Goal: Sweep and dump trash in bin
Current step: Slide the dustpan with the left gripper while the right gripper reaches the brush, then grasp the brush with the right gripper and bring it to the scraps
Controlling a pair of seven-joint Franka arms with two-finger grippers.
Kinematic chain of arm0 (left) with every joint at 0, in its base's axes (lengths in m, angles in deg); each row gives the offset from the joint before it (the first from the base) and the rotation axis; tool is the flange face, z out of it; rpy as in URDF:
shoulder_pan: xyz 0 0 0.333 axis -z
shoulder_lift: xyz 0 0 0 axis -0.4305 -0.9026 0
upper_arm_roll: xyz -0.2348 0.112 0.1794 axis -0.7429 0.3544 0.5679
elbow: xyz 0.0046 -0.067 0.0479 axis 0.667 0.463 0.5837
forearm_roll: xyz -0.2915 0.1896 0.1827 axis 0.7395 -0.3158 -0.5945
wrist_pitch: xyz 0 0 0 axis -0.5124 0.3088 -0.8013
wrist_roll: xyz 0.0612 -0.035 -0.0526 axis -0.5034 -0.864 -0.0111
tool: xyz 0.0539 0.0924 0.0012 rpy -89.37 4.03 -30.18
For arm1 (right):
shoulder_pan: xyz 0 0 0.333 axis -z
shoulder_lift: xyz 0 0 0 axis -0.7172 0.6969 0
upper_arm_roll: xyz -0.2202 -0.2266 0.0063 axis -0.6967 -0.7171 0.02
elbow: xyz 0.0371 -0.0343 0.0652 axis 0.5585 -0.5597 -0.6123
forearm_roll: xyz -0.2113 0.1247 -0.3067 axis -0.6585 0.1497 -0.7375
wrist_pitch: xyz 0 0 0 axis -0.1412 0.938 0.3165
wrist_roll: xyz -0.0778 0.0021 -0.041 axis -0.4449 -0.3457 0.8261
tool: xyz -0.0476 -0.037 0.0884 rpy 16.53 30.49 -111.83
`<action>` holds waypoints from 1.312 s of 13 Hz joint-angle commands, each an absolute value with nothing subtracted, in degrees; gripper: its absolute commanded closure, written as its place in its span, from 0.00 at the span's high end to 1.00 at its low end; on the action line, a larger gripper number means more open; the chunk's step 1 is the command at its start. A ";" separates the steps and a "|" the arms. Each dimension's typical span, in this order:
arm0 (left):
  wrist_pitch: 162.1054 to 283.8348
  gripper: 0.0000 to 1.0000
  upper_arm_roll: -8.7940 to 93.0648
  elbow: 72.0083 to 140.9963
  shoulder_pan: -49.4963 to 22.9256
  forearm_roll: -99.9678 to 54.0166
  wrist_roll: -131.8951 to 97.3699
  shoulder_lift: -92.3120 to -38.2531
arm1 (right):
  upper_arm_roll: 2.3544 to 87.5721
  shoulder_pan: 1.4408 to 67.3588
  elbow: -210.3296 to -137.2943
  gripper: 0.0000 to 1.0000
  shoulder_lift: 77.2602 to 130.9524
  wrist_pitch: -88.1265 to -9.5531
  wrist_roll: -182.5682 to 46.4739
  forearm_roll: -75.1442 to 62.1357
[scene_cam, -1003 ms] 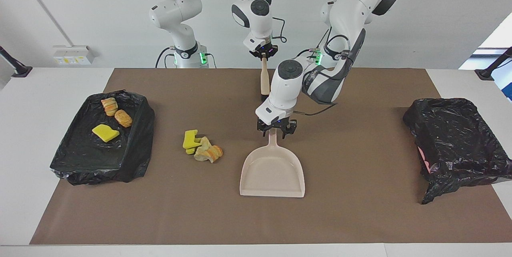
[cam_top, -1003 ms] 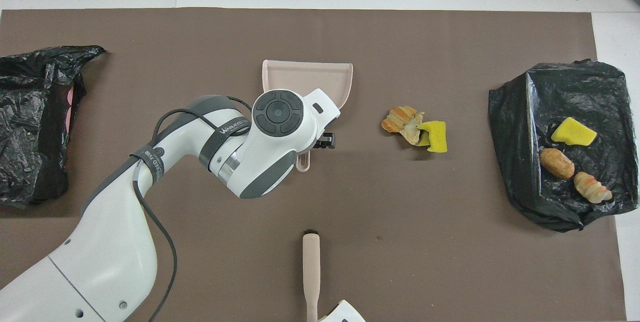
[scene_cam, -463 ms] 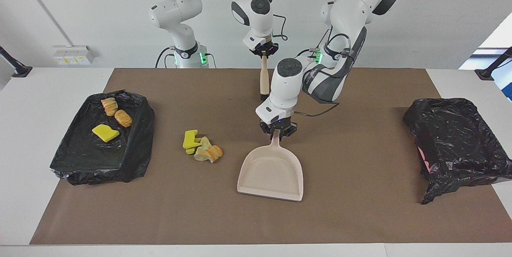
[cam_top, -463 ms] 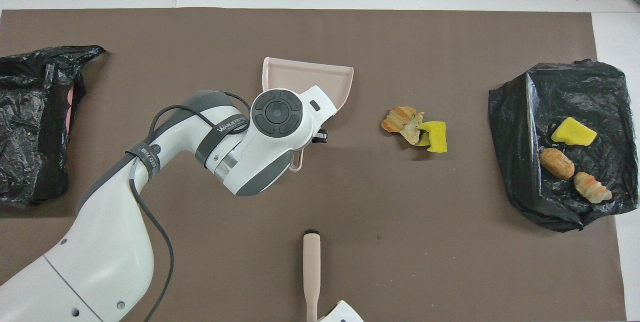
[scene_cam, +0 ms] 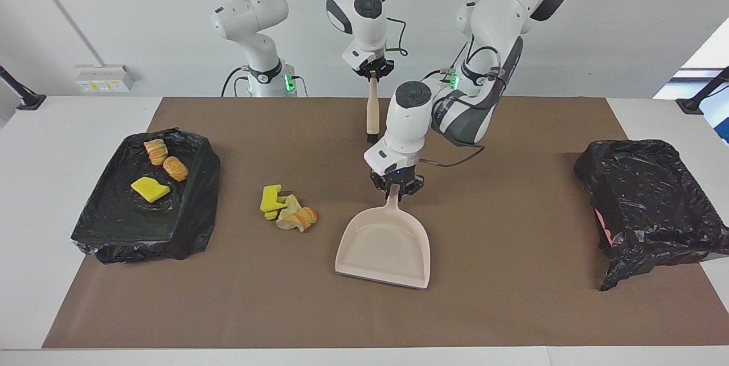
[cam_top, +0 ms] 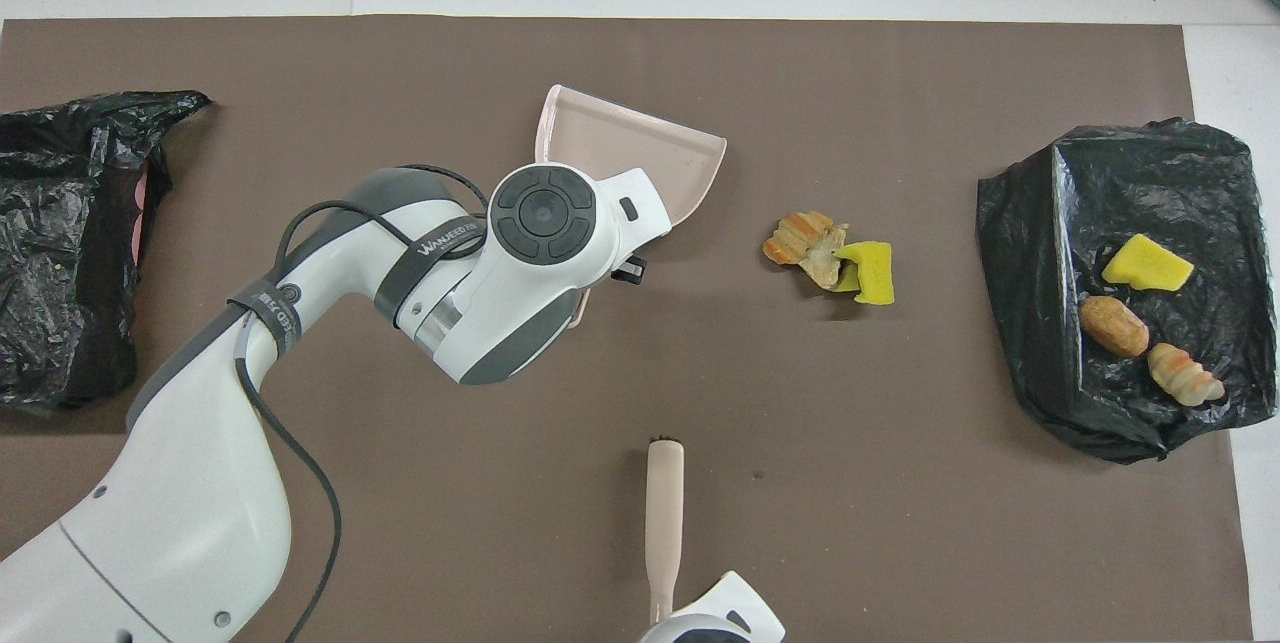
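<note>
A pile of trash (scene_cam: 287, 209), yellow sponge chunks and tan-orange lumps, lies on the brown mat (scene_cam: 512, 297); it also shows in the overhead view (cam_top: 830, 258). My left gripper (scene_cam: 394, 188) is shut on the handle of the beige dustpan (scene_cam: 384, 246), which sits beside the pile, toward the left arm's end. In the overhead view the left wrist hides the dustpan (cam_top: 640, 148) handle. My right gripper (scene_cam: 373, 72) is shut on the brush (scene_cam: 372, 112) and holds it upright, bristles down, over the mat's edge nearest the robots. The brush (cam_top: 664, 513) also shows from above.
A black-lined tray (scene_cam: 114, 223) at the right arm's end holds three more scraps (scene_cam: 156, 172). A black-bagged bin (scene_cam: 643, 195) stands at the left arm's end; it also shows in the overhead view (cam_top: 60, 243). White table borders the mat.
My left gripper has shut on the dustpan handle and turned the pan's mouth a little toward the trash pile. My right gripper has raised the brush and shifted it slightly toward the right arm's end.
</note>
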State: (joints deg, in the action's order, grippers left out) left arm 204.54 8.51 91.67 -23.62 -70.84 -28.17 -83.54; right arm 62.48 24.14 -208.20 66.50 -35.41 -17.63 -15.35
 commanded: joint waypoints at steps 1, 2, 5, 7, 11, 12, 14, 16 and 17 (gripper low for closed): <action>201.57 0.00 8.34 92.31 -24.18 -71.23 -38.31 -82.12 | 62.11 31.82 -205.24 0.00 66.26 -30.31 -24.33 -19.59; 201.40 0.00 8.34 92.75 -24.18 -71.14 -40.68 -81.77 | 62.02 36.37 -204.54 0.00 66.44 -30.03 -30.02 -20.91; 201.13 0.00 7.64 94.50 -24.10 -71.14 -48.15 -80.89 | 62.28 48.78 -201.47 0.00 71.17 -31.43 -44.28 -23.63; 202.45 0.00 6.76 95.12 -23.92 -71.14 -59.10 -80.71 | 62.28 51.97 -194.64 0.00 80.01 -31.79 -45.28 -32.13; 201.66 0.00 6.75 97.75 -23.92 -71.05 -60.04 -79.14 | 62.28 54.34 -185.39 0.00 92.86 -33.28 -49.13 -49.97; 201.57 0.00 6.67 98.20 -23.92 -70.96 -59.95 -78.87 | 62.37 55.22 -183.98 0.00 95.85 -33.89 -50.02 -54.02; 201.48 0.00 6.32 99.34 -23.40 -70.79 -58.91 -79.13 | 62.28 56.88 -183.44 0.00 98.25 -35.21 -50.38 -58.00; 202.44 0.00 6.31 100.39 -21.73 -70.88 -52.51 -80.53 | 62.28 58.83 -183.70 0.00 98.35 -36.00 -54.06 -58.19; 202.19 0.00 6.23 100.83 -21.81 -70.88 -52.31 -80.53 | 62.37 59.53 -184.57 0.00 98.43 -37.66 -54.16 -57.84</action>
